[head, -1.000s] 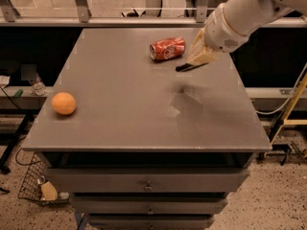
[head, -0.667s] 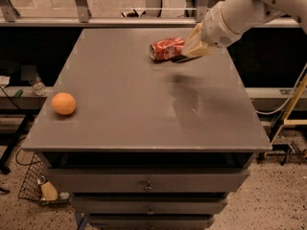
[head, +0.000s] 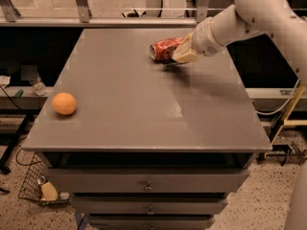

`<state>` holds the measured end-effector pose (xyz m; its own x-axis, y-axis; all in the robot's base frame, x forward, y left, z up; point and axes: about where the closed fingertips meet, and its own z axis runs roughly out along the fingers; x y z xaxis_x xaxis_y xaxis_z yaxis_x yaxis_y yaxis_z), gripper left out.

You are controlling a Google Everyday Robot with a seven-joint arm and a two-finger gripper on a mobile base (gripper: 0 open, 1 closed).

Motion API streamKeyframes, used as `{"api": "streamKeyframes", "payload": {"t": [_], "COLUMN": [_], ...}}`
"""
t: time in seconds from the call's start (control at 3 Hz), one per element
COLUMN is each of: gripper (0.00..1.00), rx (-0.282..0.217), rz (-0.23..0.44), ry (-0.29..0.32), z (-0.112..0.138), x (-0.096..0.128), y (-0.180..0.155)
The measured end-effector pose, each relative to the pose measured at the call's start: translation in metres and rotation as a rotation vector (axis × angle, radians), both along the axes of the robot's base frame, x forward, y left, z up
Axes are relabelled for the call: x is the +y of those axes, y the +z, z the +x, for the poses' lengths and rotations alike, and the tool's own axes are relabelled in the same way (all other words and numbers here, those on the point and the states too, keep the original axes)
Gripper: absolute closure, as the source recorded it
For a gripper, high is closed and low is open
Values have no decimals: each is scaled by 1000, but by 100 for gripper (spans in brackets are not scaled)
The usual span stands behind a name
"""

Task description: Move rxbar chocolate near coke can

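Observation:
The red coke can point(head: 164, 48) lies on its side at the far right part of the grey table point(head: 144, 109). My gripper point(head: 181, 55) is right beside the can's right end, low over the table, on a white arm that comes in from the upper right. It is shut on the rxbar chocolate point(head: 167, 61). Only a dark strip of the bar shows, sticking out leftward from the pale fingers point(head: 186, 51) just in front of the can. The rest of the bar is hidden by the fingers.
An orange fruit point(head: 64, 103) sits near the table's left edge. The table has drawers below its front edge. A wire basket point(head: 36, 186) stands on the floor at lower left. A rail runs behind the table.
My gripper has moved left and farther back with the bar and has come down close to the table, right beside the can. The can and the orange have not moved.

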<state>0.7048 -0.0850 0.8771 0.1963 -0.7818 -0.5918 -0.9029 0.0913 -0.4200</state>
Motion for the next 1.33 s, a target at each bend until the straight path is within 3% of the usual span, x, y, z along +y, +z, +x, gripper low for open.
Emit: {"api": "streamKeyframes", "payload": {"t": [0.33,1.33], "gripper": [83,12], "rx": [5,16], "rz": [0,1], "ry": [2,13], "z": [0,1], "x": [2,9], "y": [-4,-10]}}
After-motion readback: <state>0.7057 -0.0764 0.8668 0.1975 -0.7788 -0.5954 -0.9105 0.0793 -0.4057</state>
